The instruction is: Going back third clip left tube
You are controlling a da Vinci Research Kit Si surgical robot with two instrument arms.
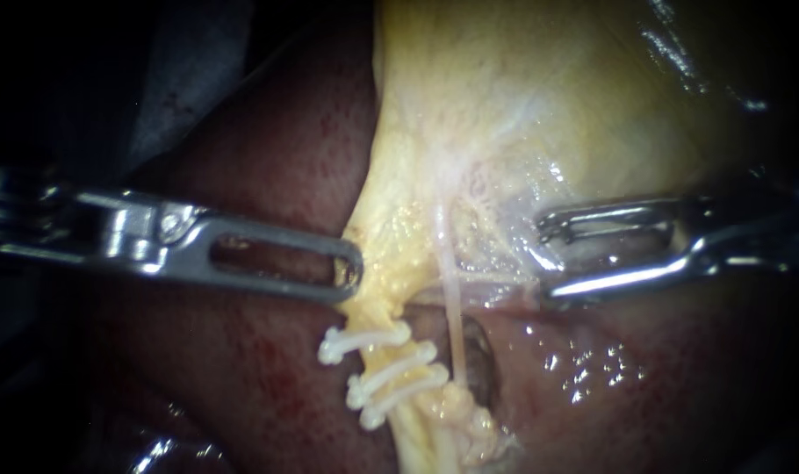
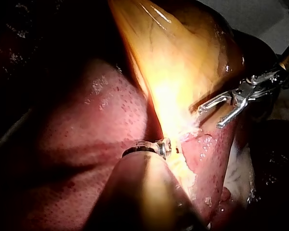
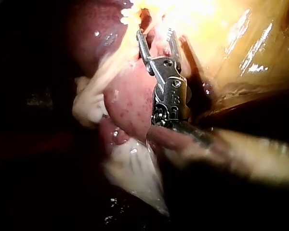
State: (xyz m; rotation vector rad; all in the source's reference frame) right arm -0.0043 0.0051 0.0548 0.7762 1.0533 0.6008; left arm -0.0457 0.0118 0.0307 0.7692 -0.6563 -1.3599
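Three white clips (image 1: 391,373) sit one above another across the yellow left tube (image 1: 408,439), low in the endoscope view. A thin pale right tube (image 1: 453,307) runs down just beside them. My left instrument (image 1: 351,268) reaches in from the left, its slotted jaws shut on the yellow tissue just above the clips. My right instrument (image 1: 547,259) lies to the right of both tubes, jaws open and empty, apart from the clips. The right wrist view shows those open jaws (image 3: 155,38) short of the bright tissue. In the left wrist view my left instrument's tip (image 2: 160,147) meets the yellow tissue.
The pale yellow gallbladder (image 1: 549,88) fills the upper right. Dark red liver (image 1: 268,158) lies behind and under both instruments, with wet glints on it at the lower right (image 1: 584,369). A small dark hollow (image 1: 480,355) sits beside the right tube.
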